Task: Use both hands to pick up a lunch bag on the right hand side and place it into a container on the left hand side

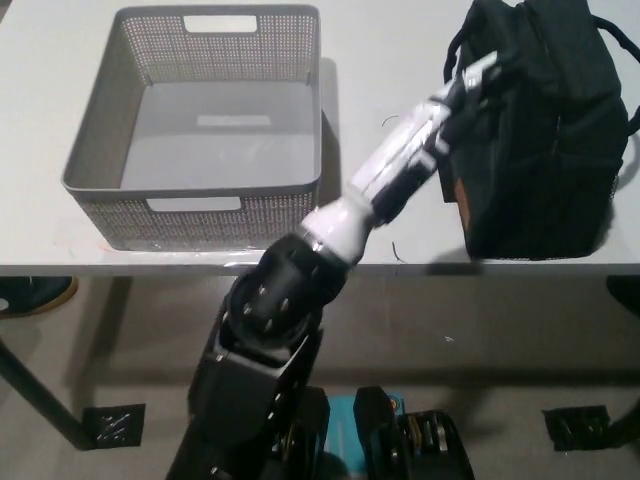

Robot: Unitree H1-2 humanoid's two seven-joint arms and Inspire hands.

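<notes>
The black lunch bag (545,140) stands upright on the right side of the white table (385,60), its carry handles up. My white left hand (455,102) has reached across the table and is still moving through the air in front of the bag's left side, fingers (482,72) stretched out and slightly apart, holding nothing. The grey perforated basket (190,187) sits on the table's left, with nothing in it. My black right hand is out of the picture.
My left arm (350,215) crosses the table's front edge (420,268) between basket and bag. A black patch (441,176) lies on the table by the bag's left foot. Below are the grey floor and a shoe (30,295) at far left.
</notes>
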